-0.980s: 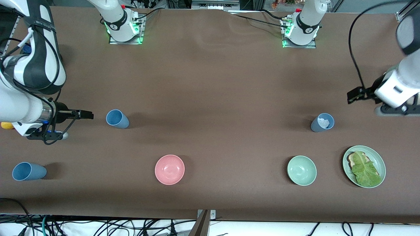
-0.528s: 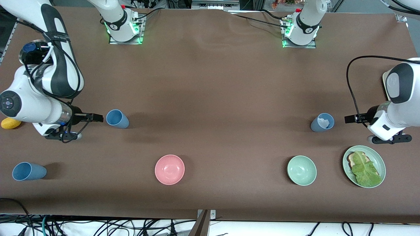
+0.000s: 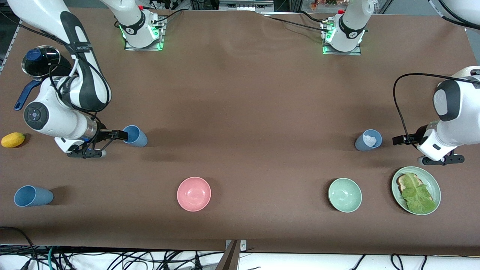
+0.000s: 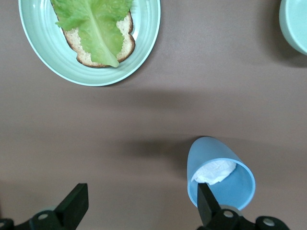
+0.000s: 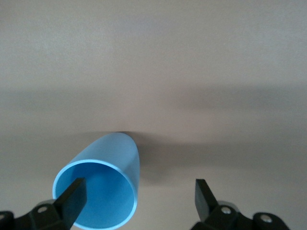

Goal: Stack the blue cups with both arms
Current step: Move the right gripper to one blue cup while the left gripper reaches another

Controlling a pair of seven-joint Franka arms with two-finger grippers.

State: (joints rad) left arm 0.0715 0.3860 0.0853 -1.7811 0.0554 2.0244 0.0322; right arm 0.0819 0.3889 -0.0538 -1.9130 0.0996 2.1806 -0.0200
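Observation:
Three blue cups stand on the brown table. One blue cup [image 3: 135, 135] is toward the right arm's end; my right gripper [image 3: 123, 135] is open beside it, one finger over its rim. In the right wrist view that cup [image 5: 103, 184] sits off-centre between the fingers of the right gripper [image 5: 139, 199]. A second blue cup [image 3: 368, 140] with something white crumpled inside is toward the left arm's end. My left gripper [image 3: 398, 140] is fully open beside it. In the left wrist view the left gripper [image 4: 141, 203] has one finger over that cup's rim. A third blue cup [image 3: 32, 196] stands nearer the camera.
A pink bowl [image 3: 194, 194], a green bowl [image 3: 345, 195] and a green plate [image 3: 435, 183] with bread and lettuce lie nearer the camera. A yellow fruit [image 3: 13, 139] and a lidded pot with a blue handle [image 3: 41, 62] are at the right arm's end.
Both arms have swung in and come lower. The right gripper has moved up to its cup's rim. The left gripper has dropped and come closer to the cup with the white thing.

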